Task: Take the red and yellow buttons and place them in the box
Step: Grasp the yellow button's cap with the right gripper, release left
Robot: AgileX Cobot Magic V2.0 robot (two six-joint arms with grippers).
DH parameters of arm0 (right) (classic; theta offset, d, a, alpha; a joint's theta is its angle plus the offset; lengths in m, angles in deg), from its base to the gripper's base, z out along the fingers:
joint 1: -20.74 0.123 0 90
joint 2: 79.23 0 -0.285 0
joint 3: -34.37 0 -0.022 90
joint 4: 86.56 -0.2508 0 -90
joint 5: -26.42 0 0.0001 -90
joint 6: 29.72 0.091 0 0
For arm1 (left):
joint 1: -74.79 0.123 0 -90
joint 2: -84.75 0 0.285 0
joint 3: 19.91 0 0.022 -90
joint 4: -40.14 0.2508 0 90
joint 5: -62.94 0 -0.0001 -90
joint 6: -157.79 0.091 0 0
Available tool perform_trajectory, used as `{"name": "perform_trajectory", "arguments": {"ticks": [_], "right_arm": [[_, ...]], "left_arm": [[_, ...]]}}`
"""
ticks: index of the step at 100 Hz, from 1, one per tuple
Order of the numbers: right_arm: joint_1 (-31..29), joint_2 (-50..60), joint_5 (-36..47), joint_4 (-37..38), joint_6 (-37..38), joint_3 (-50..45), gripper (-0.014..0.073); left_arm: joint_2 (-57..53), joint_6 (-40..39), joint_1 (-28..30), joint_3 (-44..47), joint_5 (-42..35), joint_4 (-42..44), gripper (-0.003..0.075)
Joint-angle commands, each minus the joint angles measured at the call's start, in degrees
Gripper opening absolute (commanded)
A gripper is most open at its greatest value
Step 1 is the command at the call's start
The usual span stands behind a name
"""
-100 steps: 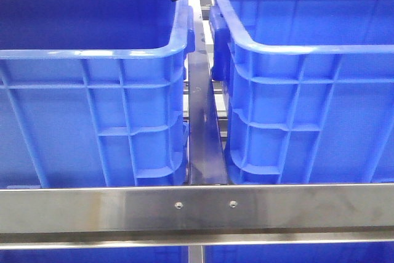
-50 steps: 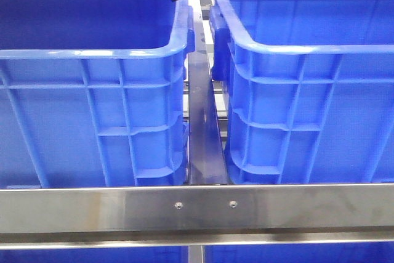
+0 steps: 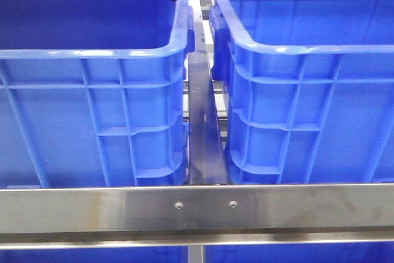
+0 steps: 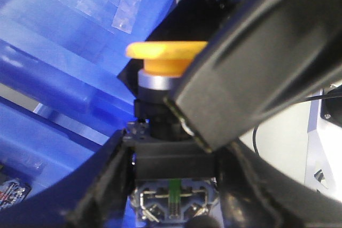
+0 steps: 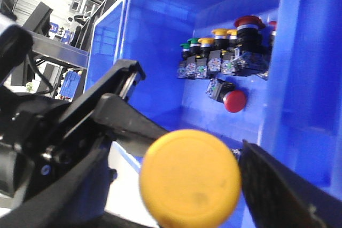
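Yellow button (image 5: 189, 177) sits clamped in our right gripper (image 5: 176, 185), left gripper (image 4: 176, 148) grips its base too (image 4: 165, 60); we'd clear the box rim (image 3: 295, 47) at right, then release low.

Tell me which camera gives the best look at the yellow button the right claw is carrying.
The right wrist view: the yellow button faces the camera, its round cap filling the gap between the right claw fingers. The front view shows only the blue crates and dark arm parts at the top, no button. The left wrist view shows the same yellow button, side-on.
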Motion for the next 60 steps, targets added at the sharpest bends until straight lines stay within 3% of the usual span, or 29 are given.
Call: {"name": "perform_trajectory", "arguments": {"ticks": [1, 10, 27, 36, 43, 53, 60], "right_arm": [[-0.1, 1.5, -1.2, -4.0, -1.5, 2.2, 0.0532], [-0.1, 1.5, -1.2, -4.0, -1.5, 2.2, 0.0458], [-0.1, 1.5, -1.2, -4.0, -1.5, 2.2, 0.0222], [-0.1, 1.5, -1.2, -4.0, -1.5, 2.2, 0.0171], [-0.1, 1.5, -1.2, -4.0, -1.5, 2.2, 0.0169], [-0.1, 1.5, -1.2, -4.0, -1.5, 2.2, 0.0169], [-0.2, 1.5, -1.2, -4.0, -1.5, 2.2, 0.0169]], "left_arm": [[-2.8, -0.1, -0.6, -1.9, -1.0, -3.5, 0.0262], [-2.8, -0.1, -0.6, -1.9, -1.0, -3.5, 0.0262], [-2.8, -0.1, -0.6, -1.9, -0.9, -3.5, 0.0262], [-2.8, -0.1, -0.6, -1.9, -0.8, -3.5, 0.0278], [-2.8, -0.1, -0.6, -1.9, 0.2, -3.4, 0.0349], [-2.8, -0.1, -0.6, -1.9, 0.6, -3.4, 0.0546], [-2.8, -0.1, -0.6, -1.9, 0.6, -3.4, 0.0635]]}}
